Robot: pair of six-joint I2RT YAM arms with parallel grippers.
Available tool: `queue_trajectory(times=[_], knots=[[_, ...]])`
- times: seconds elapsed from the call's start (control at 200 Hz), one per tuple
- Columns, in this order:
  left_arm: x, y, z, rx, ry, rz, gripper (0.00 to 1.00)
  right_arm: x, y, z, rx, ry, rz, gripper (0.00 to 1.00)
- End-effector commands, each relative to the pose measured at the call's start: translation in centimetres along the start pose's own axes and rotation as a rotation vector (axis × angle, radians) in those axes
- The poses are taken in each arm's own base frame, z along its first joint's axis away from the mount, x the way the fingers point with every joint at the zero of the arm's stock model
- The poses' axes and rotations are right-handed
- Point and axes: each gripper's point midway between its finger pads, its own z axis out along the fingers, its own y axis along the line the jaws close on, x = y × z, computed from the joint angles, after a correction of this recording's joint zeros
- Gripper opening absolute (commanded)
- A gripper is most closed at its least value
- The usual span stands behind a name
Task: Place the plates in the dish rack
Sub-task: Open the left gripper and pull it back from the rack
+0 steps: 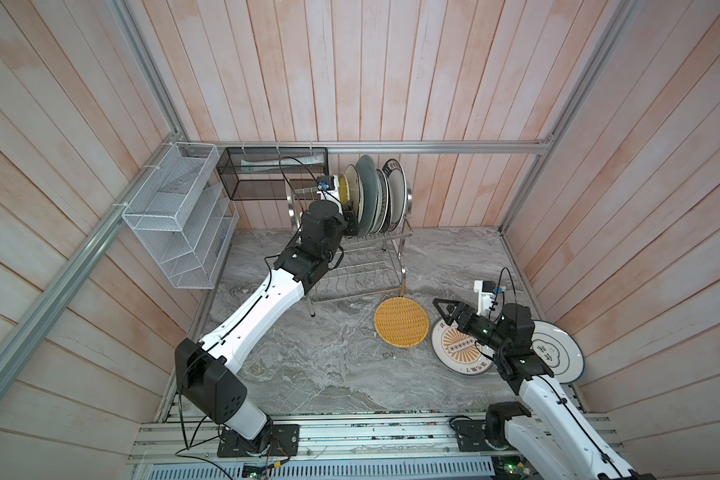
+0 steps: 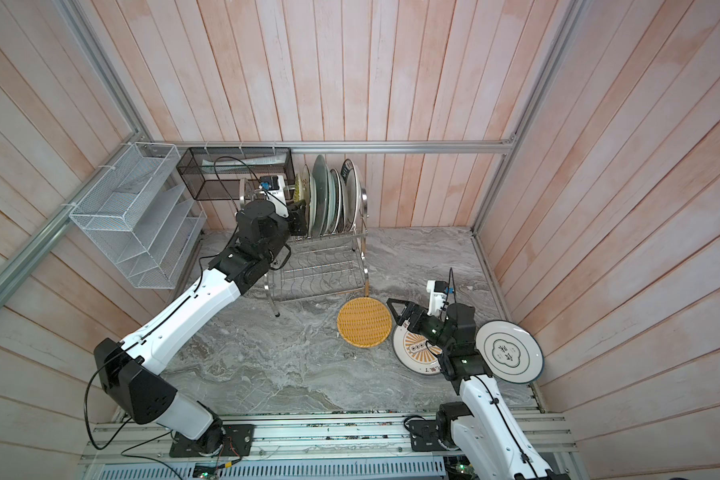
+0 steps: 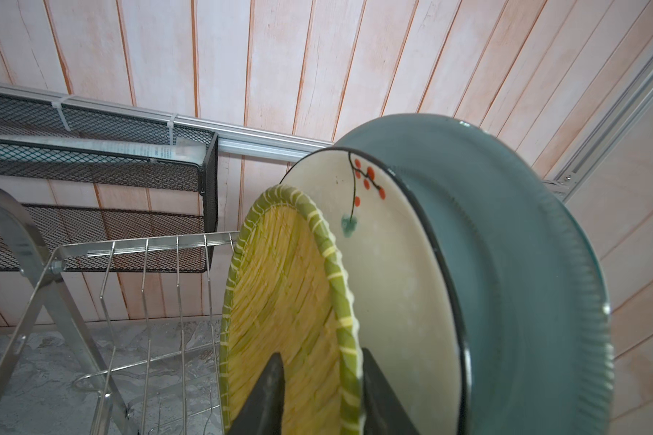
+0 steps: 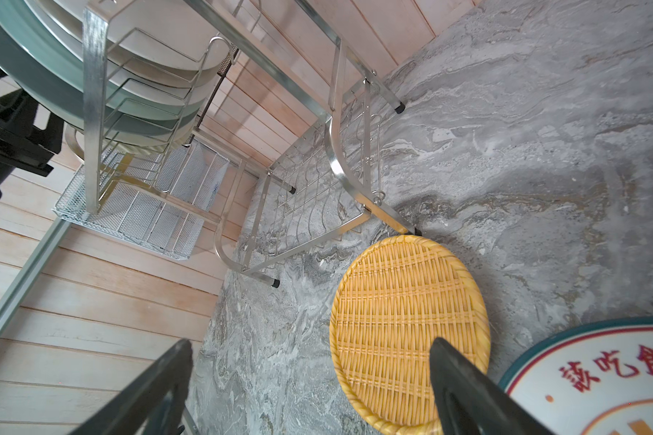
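The dish rack [image 1: 362, 266] [image 4: 340, 158] stands at the back, with several plates upright in its upper tier. Among them are a teal plate [image 3: 506, 263], a cream floral plate [image 3: 385, 263] and a green-rimmed woven plate [image 3: 279, 301]. My left gripper [image 3: 321, 354] [image 1: 348, 208] straddles the woven plate's rim, its jaws parted wider than the rim. On the table lie a yellow woven plate [image 1: 401, 322] [image 4: 408, 331], a sunburst plate [image 1: 458, 347] and a blue-ringed white plate [image 1: 558, 353]. Open and empty, my right gripper [image 4: 310, 341] [image 1: 445, 313] hovers beside the yellow woven plate.
A white mesh organizer [image 1: 179, 220] hangs on the left wall. A black mesh basket [image 1: 267, 174] hangs on the back rail, close behind the rack's left end. The rack's lower tier [image 2: 321, 270] holds no plates. Wood-panel walls close in three sides.
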Motion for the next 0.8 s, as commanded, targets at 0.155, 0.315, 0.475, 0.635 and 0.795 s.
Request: queue_trajectory(times=[0.155,0.315,0.475,0.635,0.795], knots=[[-4.0,0.4,-2.7,-0.011,-0.077,-0.016,0.37,0.0,0.0,-0.4,0.034,0.015,-0.041,0.98],[-5.3,0.9,-4.4,0.021,-0.089,-0.052,0.39,0.5,-0.1,-0.6,0.05,0.04,-0.032,0.98],[-5.5,0.8,-7.0,0.089,-0.075,-0.06,0.46,1.9,-1.0,-0.8,0.085,0.099,0.004,0.98],[-4.1,0.9,-9.9,0.16,-0.04,-0.049,0.59,3.3,-2.8,-0.6,0.14,0.14,0.015,0.98],[-1.1,-0.3,-13.6,0.322,0.006,-0.004,0.81,3.7,-4.7,0.9,0.182,0.176,-0.008,0.97]])
